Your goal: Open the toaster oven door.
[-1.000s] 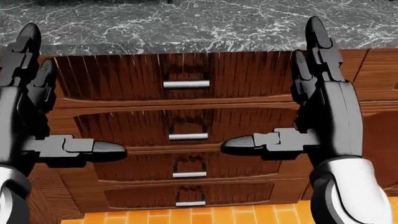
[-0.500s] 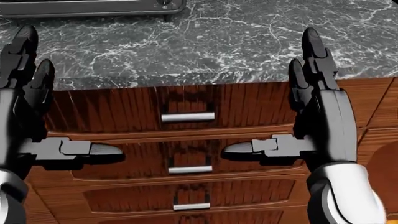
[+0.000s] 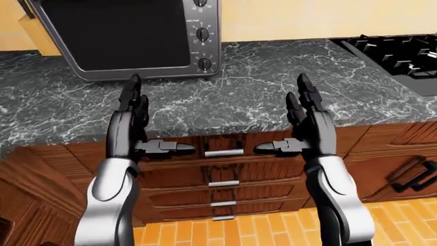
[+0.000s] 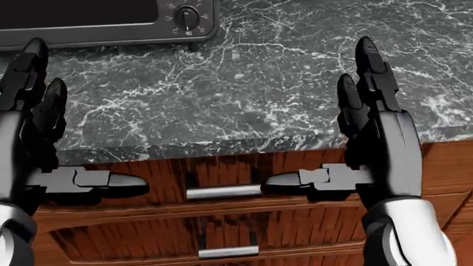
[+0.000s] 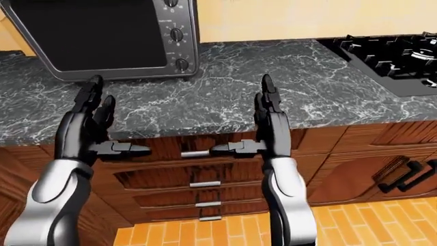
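The toaster oven [image 3: 116, 33] stands at the top left of the left-eye view, grey with a dark glass door that is shut and a column of knobs [image 3: 203, 35] down its right side. Only its lower edge [image 4: 96, 25] shows in the head view. Both hands are raised over the counter's near edge, fingers pointing up and thumbs turned inward. My left hand [image 3: 147, 125] is open, below the oven and apart from it. My right hand [image 3: 297, 123] is open too, further right and holding nothing.
The oven rests on a dark marble counter [image 3: 225, 97]. A black stove [image 3: 403, 54] lies at the top right. Wooden drawers with metal handles [image 3: 223, 152] stack under the counter, and a cabinet with black handles [image 3: 413, 174] is at the right. Below is orange tiled floor [image 3: 232, 230].
The whole picture has shifted down as the camera moved forward: the drawers slid lower, and the counter and the oven's bottom edge came in at the top. Both hands keep their pose.
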{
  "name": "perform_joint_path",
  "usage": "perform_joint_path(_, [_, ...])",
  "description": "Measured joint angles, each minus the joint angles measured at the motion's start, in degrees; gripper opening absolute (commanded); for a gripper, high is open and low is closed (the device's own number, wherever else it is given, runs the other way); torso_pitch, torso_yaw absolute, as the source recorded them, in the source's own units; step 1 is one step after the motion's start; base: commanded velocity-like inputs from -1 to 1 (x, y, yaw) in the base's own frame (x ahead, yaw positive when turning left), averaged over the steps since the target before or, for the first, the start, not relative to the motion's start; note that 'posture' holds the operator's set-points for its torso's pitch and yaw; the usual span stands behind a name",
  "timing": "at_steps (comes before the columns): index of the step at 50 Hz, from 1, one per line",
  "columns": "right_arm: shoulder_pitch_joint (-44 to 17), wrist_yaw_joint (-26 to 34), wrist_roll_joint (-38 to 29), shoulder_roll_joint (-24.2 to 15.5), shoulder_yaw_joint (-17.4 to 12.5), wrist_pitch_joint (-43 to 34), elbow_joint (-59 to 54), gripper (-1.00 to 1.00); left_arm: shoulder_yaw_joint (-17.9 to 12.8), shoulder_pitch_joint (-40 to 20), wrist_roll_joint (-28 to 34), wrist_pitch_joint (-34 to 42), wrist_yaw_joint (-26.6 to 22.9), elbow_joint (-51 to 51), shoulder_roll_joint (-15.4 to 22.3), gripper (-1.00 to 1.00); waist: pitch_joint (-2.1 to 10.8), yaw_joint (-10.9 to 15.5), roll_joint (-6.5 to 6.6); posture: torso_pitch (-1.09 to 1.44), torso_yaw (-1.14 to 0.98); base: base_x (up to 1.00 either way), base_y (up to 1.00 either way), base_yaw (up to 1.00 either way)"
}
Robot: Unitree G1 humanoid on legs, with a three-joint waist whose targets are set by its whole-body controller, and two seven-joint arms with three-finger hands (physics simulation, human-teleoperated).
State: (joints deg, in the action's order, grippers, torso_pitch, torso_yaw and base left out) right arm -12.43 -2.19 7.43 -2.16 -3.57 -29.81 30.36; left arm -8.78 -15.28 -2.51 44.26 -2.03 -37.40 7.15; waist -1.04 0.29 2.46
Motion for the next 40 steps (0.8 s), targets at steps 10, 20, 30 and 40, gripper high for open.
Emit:
perform_joint_path(10, [0.5, -1.7, 2.1, -0.3, -1.3, -0.1, 0.5, 1.00, 1.2, 0.5, -0.6, -0.5, -0.3, 0.1, -0.5, 1.00, -0.81, -0.5, -4.96, 0.00, 0.00, 0.00, 0.00, 0.45])
perform_joint_path(20, [0.4, -1.6, 2.2, -0.6, -0.6, 1.7, 0.0, 1.00, 0.5, 0.0, -0.6, -1.4, -0.2, -1.5, -0.2, 1.00, 0.03, -0.2, 1.83, 0.00, 0.00, 0.00, 0.00, 0.49])
perform_joint_path(30, [1.3, -0.4, -0.2, -0.7, -0.4, 1.2, -0.6, 1.00, 0.5, 1.2, -0.3, -1.1, 0.0, 0.1, -0.4, 1.00, -0.67, 0.0, -3.33, 0.00, 0.00, 0.01, 0.00, 0.00])
perform_joint_path(40, [1.2, -0.1, -0.4, -0.3, 0.3, 0.6, 0.3, 1.00, -0.1, 0.8, -0.3, -2.0, -0.2, -1.3, 0.0, 1.00, -0.60, 0.1, -2.05, 0.00, 0.00, 0.11, 0.00, 0.00])
